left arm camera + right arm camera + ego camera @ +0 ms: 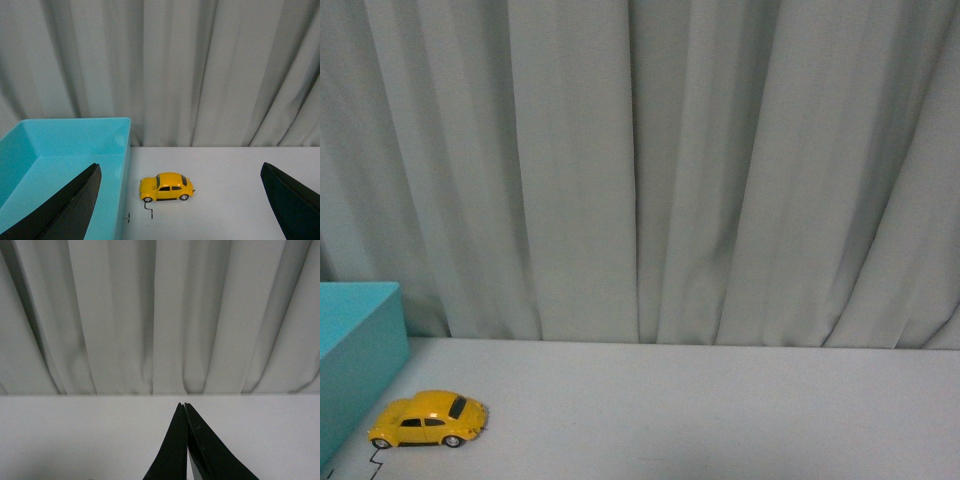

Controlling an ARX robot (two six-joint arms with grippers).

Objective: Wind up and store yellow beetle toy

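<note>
OK, we had the yellow beetle toy sitting on its wheels at the near left of the white table, side-on to the front camera. It sat just right of the teal bin, close to the bin's wall but not touching it, and outside the bin. We saw a thin black line mark on the tabletop just nearer than the toy.

The left wrist view agreed: yellow beetle toy on the table, teal bin to its left, line mark just in front of it. The left gripper had its jaws spread wide, with its dark fingers out at the picture's edges and nothing between them. It hung back from the toy with no contact. One finger overlapped the bin in that view.

The right gripper had its jaws pressed together tip to tip, gripping nothing, over bare table. A grey curtain hung in folds along the table's far edge.
</note>
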